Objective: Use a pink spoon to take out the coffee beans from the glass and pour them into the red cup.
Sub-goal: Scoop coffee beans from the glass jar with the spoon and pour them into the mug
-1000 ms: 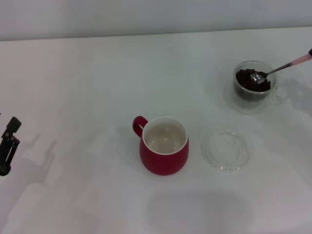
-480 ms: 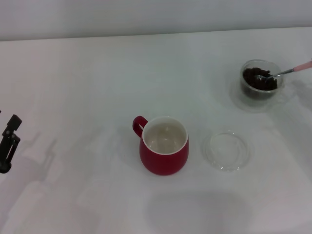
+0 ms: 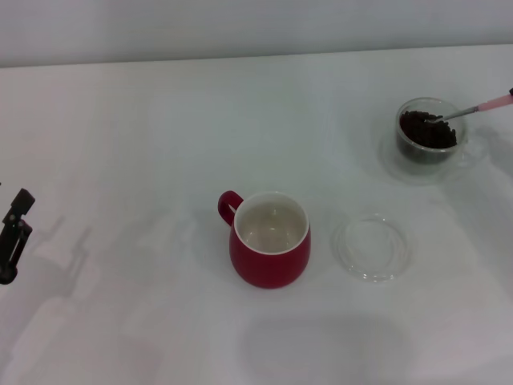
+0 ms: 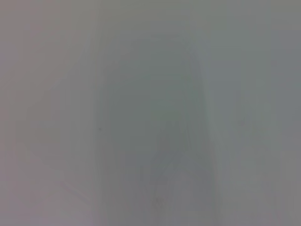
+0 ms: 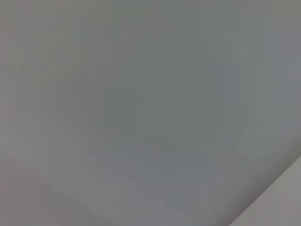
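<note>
The red cup (image 3: pixel 271 239) stands mid-table, its white inside bare and its handle pointing left. Far right at the back is the glass (image 3: pixel 429 141) holding a heap of coffee beans (image 3: pixel 429 130). The pink spoon (image 3: pixel 479 107) slants into the glass, with its bowl down among the beans and its pink handle running off the right edge. Only a dark sliver of my right gripper (image 3: pixel 510 93) shows there, at the handle's end. My left gripper (image 3: pixel 11 237) hangs at the left edge, far from everything. Both wrist views show only blank grey.
A flat clear glass saucer (image 3: pixel 372 247) lies on the table just right of the red cup. The white table (image 3: pixel 144 144) stretches bare between the left gripper and the cup, and a wall line runs along the back.
The glass has slid a little to the right and back with the spoon in it. The spoon's bowl has sunk deeper into the beans. The left gripper has barely moved.
</note>
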You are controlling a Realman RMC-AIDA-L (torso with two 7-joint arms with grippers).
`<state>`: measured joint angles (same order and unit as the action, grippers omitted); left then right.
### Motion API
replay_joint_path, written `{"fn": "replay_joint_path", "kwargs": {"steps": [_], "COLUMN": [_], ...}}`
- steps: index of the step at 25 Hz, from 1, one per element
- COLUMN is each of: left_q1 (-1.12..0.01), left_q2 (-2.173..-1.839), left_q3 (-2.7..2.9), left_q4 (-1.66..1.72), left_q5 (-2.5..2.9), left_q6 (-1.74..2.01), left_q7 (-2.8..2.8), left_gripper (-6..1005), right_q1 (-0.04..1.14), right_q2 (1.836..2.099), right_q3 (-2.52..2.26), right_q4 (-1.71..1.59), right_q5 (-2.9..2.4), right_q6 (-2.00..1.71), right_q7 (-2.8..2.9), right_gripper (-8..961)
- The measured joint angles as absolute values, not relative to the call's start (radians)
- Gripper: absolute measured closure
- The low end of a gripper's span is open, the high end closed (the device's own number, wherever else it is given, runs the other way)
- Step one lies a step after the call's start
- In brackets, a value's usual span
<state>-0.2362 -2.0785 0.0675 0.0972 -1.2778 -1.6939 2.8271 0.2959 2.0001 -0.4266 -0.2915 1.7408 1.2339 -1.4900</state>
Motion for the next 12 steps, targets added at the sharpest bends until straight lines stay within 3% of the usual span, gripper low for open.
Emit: {"fn": "replay_joint_path", "kwargs": {"steps": [12], "left_q1": [-0.236], "left_q2": [-2.079], "left_q3": [0.067], "left_q4": [0.11], "left_q5": [-1.278], "left_q6": [-1.69], "left_q7": [2.827], "left_gripper": [582], "right_q1": [0.29], "right_q2": [1.989], "right_q3": [-0.426], "right_q4": [-0.295], "right_q5": [1.741], "right_q6": [1.22], "right_q7": [-1.438], "right_gripper": [778]}}
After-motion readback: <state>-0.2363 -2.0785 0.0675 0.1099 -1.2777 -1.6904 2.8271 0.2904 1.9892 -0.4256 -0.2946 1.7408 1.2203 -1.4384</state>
